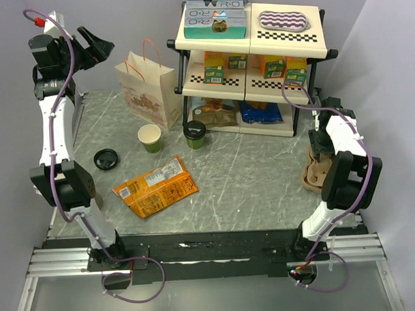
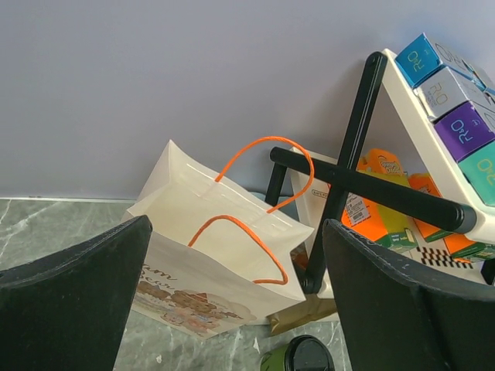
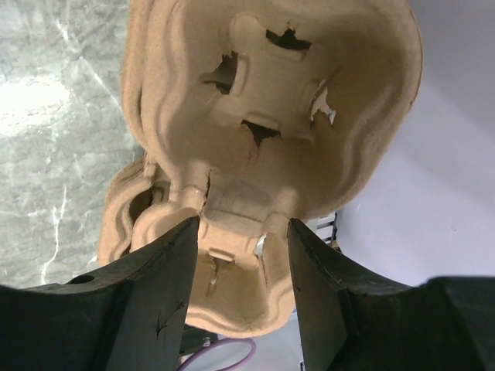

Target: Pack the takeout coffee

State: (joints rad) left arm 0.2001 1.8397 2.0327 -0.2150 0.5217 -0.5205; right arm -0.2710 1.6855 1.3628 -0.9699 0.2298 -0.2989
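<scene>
— What is lying on the table (image 1: pixel 263 184) in front of you?
— An orange snack packet (image 1: pixel 155 186) is lying flat on my near side. A loose black lid (image 1: pixel 106 159) is sitting to its left, and a lidless green cup (image 1: pixel 149 138) is standing upright behind it.
— And at the back?
— A cream shelf rack (image 1: pixel 285 49) is standing there. It is carrying stacked boxes (image 1: pixel 215 12) and a striped pouch (image 1: pixel 282 20) on top, orange-and-green cartons (image 1: pixel 216 66) on the middle tier and a blue packet (image 1: pixel 260 113) on the lowest.
</scene>
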